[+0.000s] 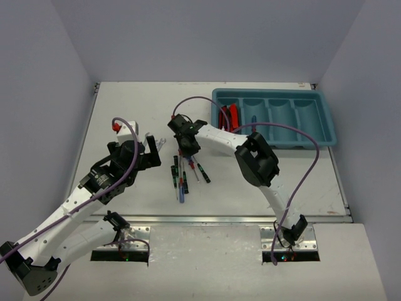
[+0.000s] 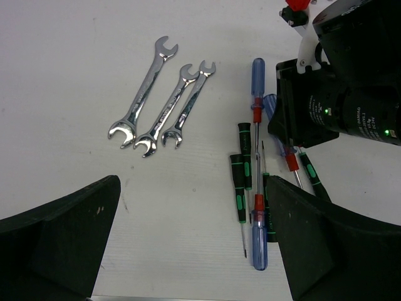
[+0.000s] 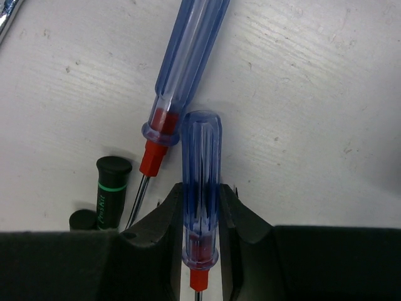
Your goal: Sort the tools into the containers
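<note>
- While the right gripper [image 3: 200,210] clamps it, the screwdriver [image 3: 200,157] shows a clear blue handle and a red collar.
- Fingers spread, the left gripper [image 2: 194,200] hangs near the silver wrenches [image 2: 168,108].

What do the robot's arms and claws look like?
Both the left arm and right arm have white links with bulky black joint housings, and a purple cable loops along each. The left claw and right claw have broad matte-black fingers. The right wrist housing carries small white lettering and green lights.
</note>
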